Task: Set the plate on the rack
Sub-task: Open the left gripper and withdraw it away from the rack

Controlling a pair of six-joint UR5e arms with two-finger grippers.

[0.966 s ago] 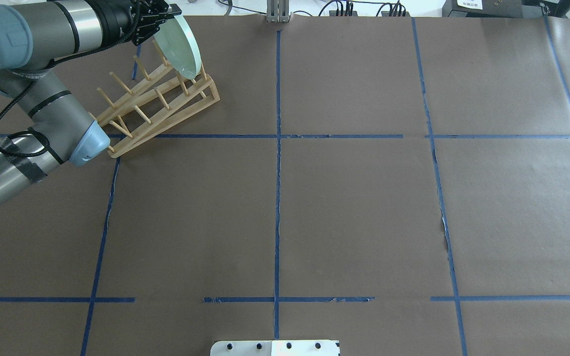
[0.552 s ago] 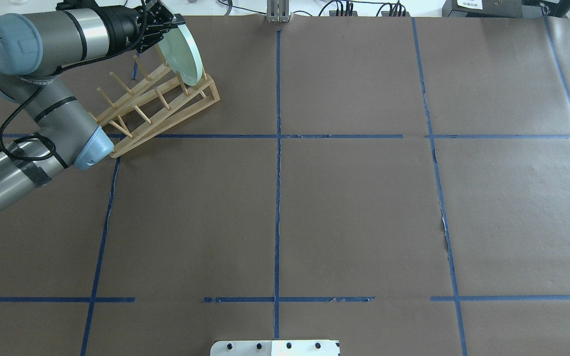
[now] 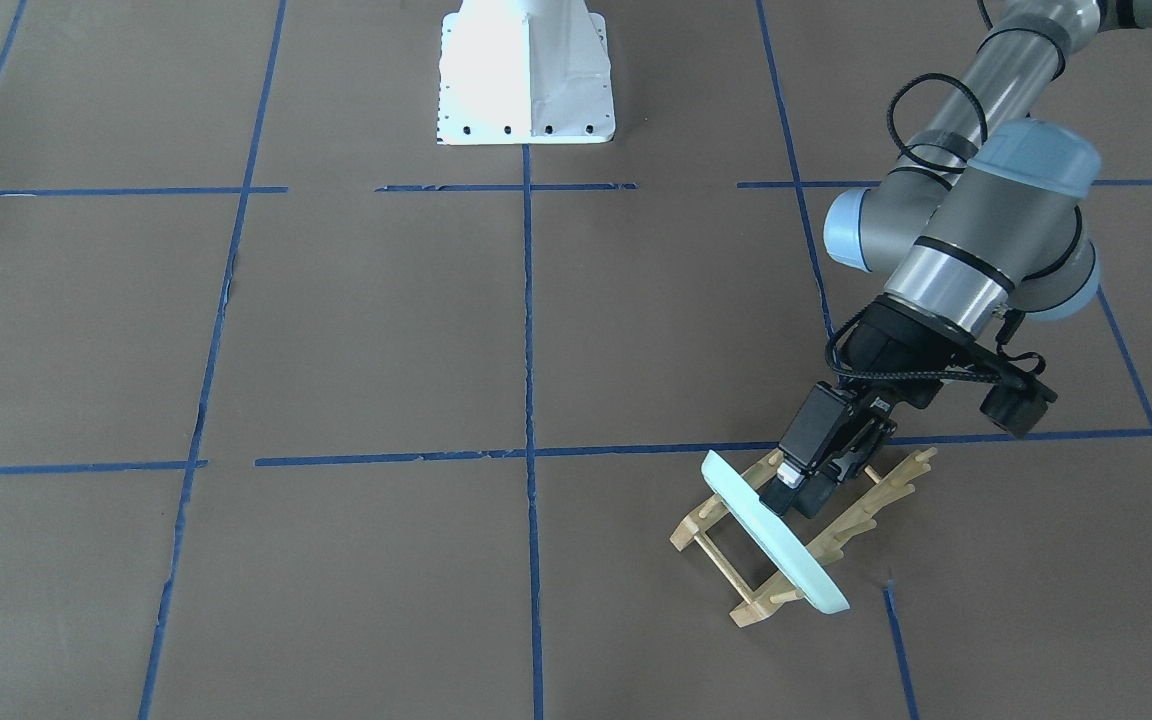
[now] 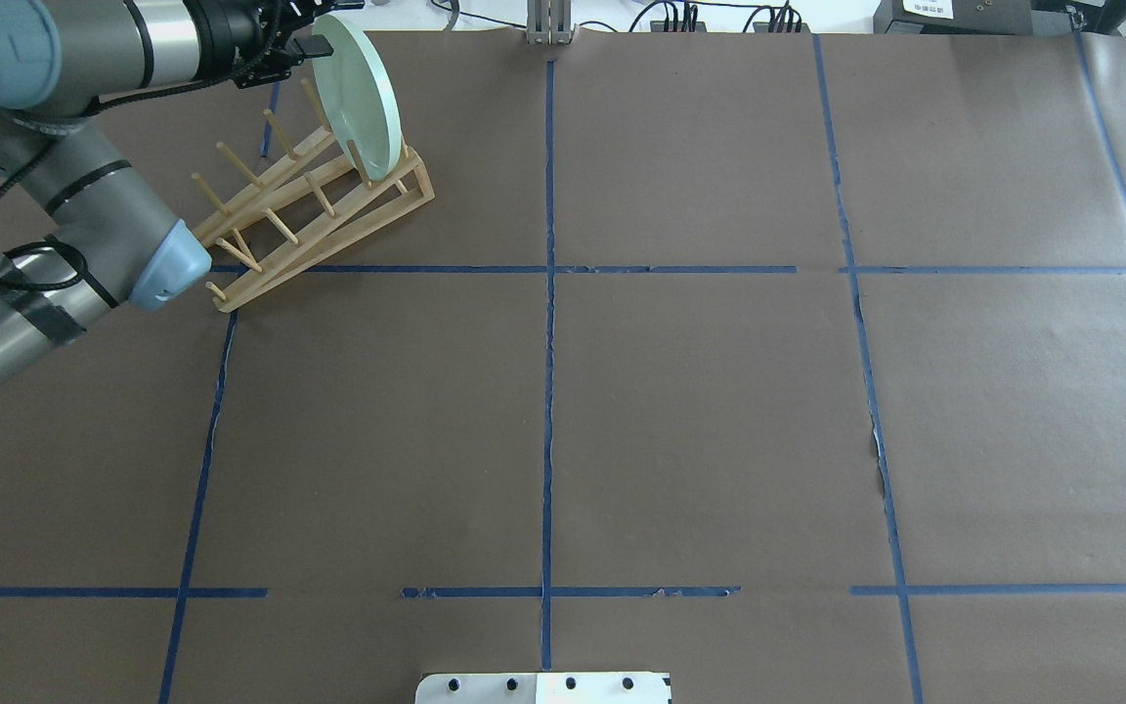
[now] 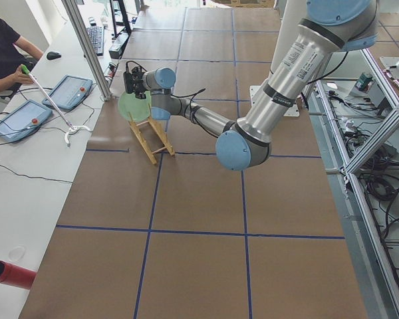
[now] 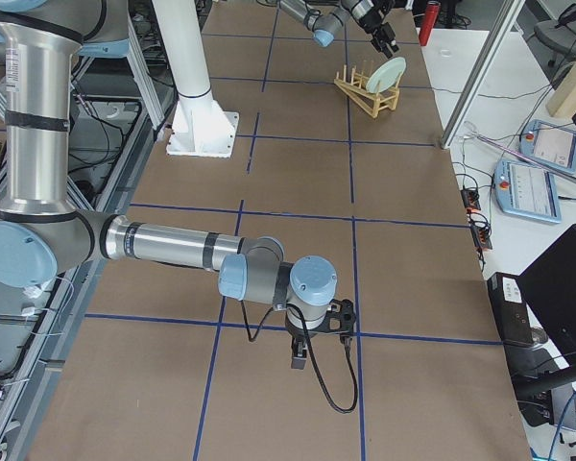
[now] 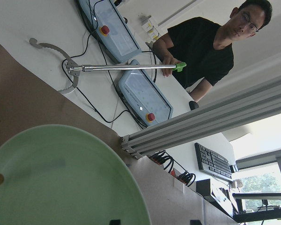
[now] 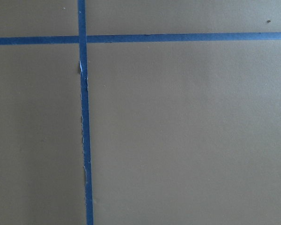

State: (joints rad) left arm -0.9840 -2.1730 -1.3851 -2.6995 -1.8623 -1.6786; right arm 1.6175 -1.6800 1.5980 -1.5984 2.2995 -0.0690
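Observation:
The pale green plate [image 4: 360, 98] stands on edge between the pegs at the far end of the wooden rack [image 4: 319, 210]. It also shows in the front view [image 3: 776, 535] and the left wrist view [image 7: 61, 178]. My left gripper [image 4: 312, 43] is open at the plate's upper rim, on the rack side, with its fingertips spread and not clamping the rim [image 3: 794, 490]. My right gripper [image 6: 317, 336] hangs low over bare table far from the rack. I cannot tell whether it is open or shut.
The white robot base [image 3: 526, 80] is at the table's near-middle edge. A person [image 7: 210, 42] holds a grabber stick [image 7: 126, 68] across the side bench beyond the rack. Control tablets [image 5: 66, 93] lie there. A metal post [image 4: 548, 24] stands at the far edge.
My left gripper has opened and released the plate. The plate now stands more upright in the rack.

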